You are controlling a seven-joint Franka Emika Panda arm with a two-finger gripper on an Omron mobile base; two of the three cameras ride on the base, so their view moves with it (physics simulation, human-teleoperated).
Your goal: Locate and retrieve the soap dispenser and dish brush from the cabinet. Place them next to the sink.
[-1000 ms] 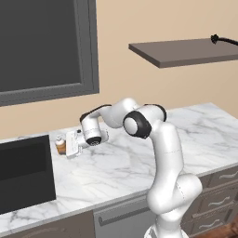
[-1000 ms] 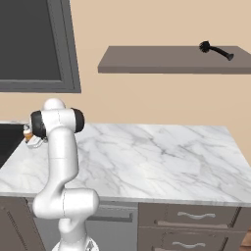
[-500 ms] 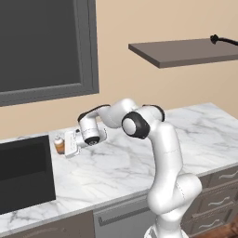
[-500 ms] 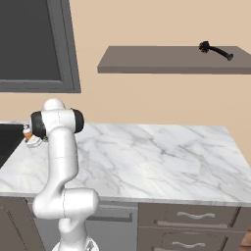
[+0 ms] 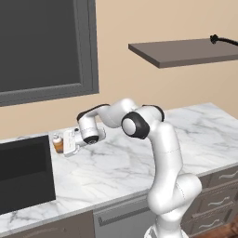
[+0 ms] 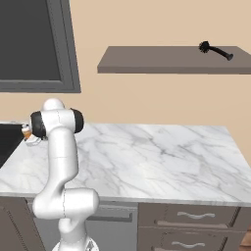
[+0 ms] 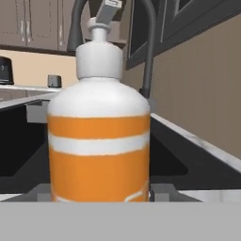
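Observation:
The amber soap dispenser (image 5: pixel 57 143) with its white pump stands upright, low on the white marble right beside the black sink (image 5: pixel 23 172). My gripper (image 5: pixel 65 144) reaches in from the right and is shut on the bottle. In the hand view the soap dispenser (image 7: pixel 99 141) looms close, with grey fingers (image 7: pixel 162 190) against its sides and the sink (image 7: pixel 179 155) and dark faucet (image 7: pixel 149 47) behind. From the right base view the soap dispenser (image 6: pixel 27 131) peeks out behind my arm. The black dish brush (image 6: pixel 215 50) lies on the brown wall shelf (image 6: pixel 166 61), also visible as the dish brush (image 5: pixel 223 40) at the shelf's far right.
The marble counter (image 5: pixel 139 158) stretches to the right of the sink. A dark grey-framed panel (image 5: pixel 46 46) hangs on the wall above the sink. Brown drawer fronts (image 6: pixel 196 220) with handles run below the counter edge.
My hand has crept slightly left toward the sink, and the soap dispenser has shifted a little with it. The brush has not moved.

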